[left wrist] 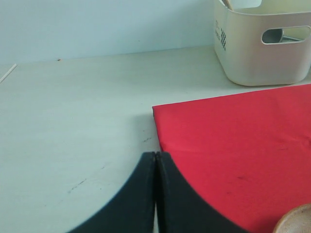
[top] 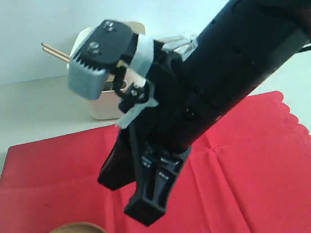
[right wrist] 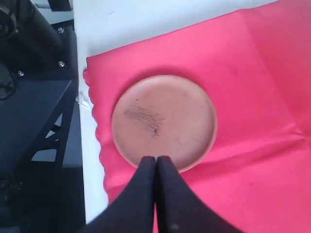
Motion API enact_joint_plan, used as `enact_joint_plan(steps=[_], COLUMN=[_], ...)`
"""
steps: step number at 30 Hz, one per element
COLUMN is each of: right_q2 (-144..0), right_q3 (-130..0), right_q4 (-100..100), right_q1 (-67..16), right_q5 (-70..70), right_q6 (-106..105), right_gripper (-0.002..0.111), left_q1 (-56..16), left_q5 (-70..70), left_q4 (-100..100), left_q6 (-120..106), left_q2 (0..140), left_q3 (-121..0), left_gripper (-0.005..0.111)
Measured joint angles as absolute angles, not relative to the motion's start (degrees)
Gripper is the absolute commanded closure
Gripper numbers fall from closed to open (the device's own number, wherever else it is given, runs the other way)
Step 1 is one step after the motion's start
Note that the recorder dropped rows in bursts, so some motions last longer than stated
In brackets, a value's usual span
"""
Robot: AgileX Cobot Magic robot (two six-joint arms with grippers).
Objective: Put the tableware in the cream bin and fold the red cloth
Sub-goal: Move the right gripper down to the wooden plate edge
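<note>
Left claw [left wrist: 155, 156]: jaws pressed together, nothing between them. It is over bare table [left wrist: 73, 97], just beside the edge of the cloth [top: 252, 167] near one corner.
Right claw [right wrist: 156, 160]: jaws fully closed and empty. In the wrist view its tips lie over the rim of the plate [right wrist: 165, 121]; cannot tell if they touch it.
Right arm [top: 224, 74]: black, fills the middle of the exterior view, slanting down from upper right. It hides part of the bin [top: 99, 107].
Cloth: red, spread flat on the table, unfolded. Faint creases cross it, and a scalloped edge shows on the right of the exterior view. The wrist view shows another scalloped edge by the plate.
Plate: brown wood, round, empty, lying on the cloth near a scalloped edge. It is well apart from the bin.
Bin: cream, upright on the table just beyond the cloth's far edge.
Chopsticks [top: 55, 51]: two, inside the bin, with tilted ends poking out over its rim.
Cup [left wrist: 274, 35]: a metal side shows through the bin's oval handle cut-out.
Other tableware: none on the visible cloth or table.
</note>
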State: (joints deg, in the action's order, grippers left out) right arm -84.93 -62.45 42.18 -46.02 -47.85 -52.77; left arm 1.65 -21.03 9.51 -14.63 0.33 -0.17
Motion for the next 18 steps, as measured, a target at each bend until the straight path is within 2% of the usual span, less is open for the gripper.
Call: enact_joint_plan(steps=[7,9,15,18], right_q2=[-92.1,-94.7,-102.5,-105.7], right_q3=[-62.4,-62.4,-62.6,-64.0], right_q4=[40.7,40.7,39.9,38.7], right_q1=[-50.5,-51.1,-51.2,-51.2], right_q5=[-45.8,-44.6,-41.2,-39.5], right_q6=[-49.8,-46.6,-41.1,-37.6], right_gripper=[0.105,0.098,0.068,0.061], left_q1=[1.6,1.6,1.6,1.6], left_q5=[-21.0,-21.0,-21.0,-21.0], left_q4=[9.5,9.5,9.5,9.5], left_q6=[-14.6,-14.6,-14.6,-14.6], left_q2=[0.3,0.3,0.3,0.3], left_q3=[-0.2,-0.2,-0.2,-0.2], left_gripper=[0.107,0.107,0.107,0.107])
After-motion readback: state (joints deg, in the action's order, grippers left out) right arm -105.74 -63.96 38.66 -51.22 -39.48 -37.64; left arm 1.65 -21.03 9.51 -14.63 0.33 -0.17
